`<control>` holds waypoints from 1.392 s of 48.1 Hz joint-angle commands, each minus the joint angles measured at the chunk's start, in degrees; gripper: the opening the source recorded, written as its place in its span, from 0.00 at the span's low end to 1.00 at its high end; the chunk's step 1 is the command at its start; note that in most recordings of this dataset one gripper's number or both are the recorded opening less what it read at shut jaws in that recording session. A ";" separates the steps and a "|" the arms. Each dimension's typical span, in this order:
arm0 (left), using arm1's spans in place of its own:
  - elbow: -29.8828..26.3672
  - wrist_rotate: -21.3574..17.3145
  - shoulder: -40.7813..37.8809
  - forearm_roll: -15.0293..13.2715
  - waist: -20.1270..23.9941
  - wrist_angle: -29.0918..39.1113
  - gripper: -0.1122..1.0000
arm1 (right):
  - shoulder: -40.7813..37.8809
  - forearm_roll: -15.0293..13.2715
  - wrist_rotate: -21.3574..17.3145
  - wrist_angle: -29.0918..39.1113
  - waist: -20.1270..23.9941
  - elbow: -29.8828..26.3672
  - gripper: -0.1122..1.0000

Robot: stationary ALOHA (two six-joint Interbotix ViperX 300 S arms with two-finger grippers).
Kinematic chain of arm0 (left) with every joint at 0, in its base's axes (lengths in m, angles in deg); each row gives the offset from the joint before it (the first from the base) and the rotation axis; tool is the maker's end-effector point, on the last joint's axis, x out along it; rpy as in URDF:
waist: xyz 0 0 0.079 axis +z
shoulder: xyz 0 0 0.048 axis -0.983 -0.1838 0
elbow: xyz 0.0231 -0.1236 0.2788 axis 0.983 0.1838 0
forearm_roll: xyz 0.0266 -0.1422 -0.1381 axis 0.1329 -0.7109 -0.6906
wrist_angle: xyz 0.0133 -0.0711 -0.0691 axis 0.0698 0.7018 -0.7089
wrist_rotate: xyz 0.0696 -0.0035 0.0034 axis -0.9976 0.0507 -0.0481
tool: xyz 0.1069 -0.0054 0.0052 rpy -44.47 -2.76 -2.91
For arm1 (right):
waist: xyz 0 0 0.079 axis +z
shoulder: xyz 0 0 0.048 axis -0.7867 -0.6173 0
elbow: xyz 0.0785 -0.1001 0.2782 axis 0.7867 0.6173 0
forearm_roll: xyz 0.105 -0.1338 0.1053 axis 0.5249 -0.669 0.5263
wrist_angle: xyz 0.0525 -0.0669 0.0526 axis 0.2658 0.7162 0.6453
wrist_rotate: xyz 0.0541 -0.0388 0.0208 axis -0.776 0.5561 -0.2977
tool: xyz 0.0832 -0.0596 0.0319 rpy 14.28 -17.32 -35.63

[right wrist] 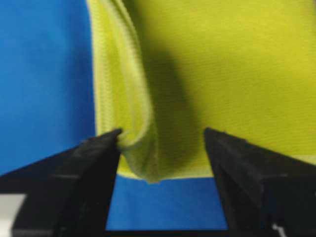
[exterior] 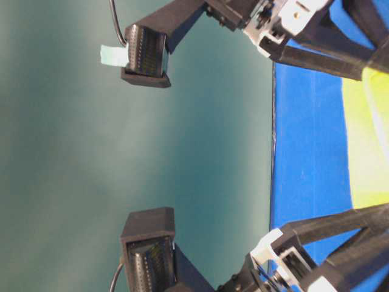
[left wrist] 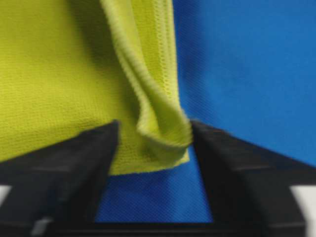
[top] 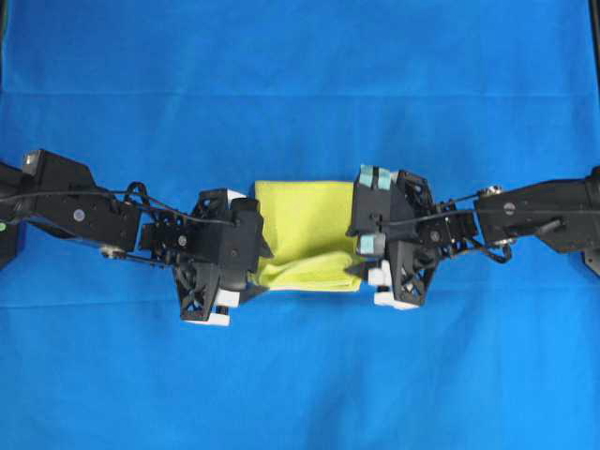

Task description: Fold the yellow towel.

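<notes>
The yellow towel [top: 305, 234] lies folded on the blue cloth between my two arms, its near edge rumpled into a raised ridge. My left gripper [top: 257, 246] is at the towel's left end and my right gripper [top: 362, 246] at its right end. In the left wrist view the left gripper [left wrist: 154, 126] is open, and a loose bunched corner of the towel [left wrist: 148, 89] sags between the fingers [left wrist: 79, 158]. The right gripper [right wrist: 162, 132] is open too. A drooping fold of the towel [right wrist: 133, 98] rests against its left finger [right wrist: 94, 163].
A large blue cloth [top: 300, 84] covers the whole table. Both black arms [top: 84, 211] [top: 534, 211] stretch in from the sides. In the table-level view the cloth's edge [exterior: 273, 152] and a strip of towel [exterior: 368, 140] show between the arm parts.
</notes>
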 commanded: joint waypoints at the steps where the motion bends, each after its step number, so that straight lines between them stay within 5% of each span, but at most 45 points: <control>1: -0.26 0.00 1.76 -0.09 -0.35 0.44 0.68 | 1.93 0.00 -0.09 0.09 1.05 -0.97 0.68; 4: -0.09 0.09 3.08 -0.09 -0.35 1.49 0.76 | 3.52 0.00 -0.09 0.44 1.76 -0.97 0.63; 18: 0.53 0.18 12.48 -0.09 -0.35 8.79 0.71 | 16.00 -0.35 0.44 5.45 3.96 -0.70 0.63; 31: 4.48 -0.70 26.28 -0.09 -0.35 9.67 0.71 | 27.95 -4.57 0.44 5.71 1.49 3.25 0.63; 43: 13.54 -3.08 42.63 0.09 -0.09 4.48 0.71 | 39.73 -6.68 0.53 2.99 -1.32 10.11 0.63; 67: 32.78 -3.69 68.64 0.00 5.10 2.64 0.70 | 61.88 -6.33 -0.09 -2.20 -8.44 29.44 0.63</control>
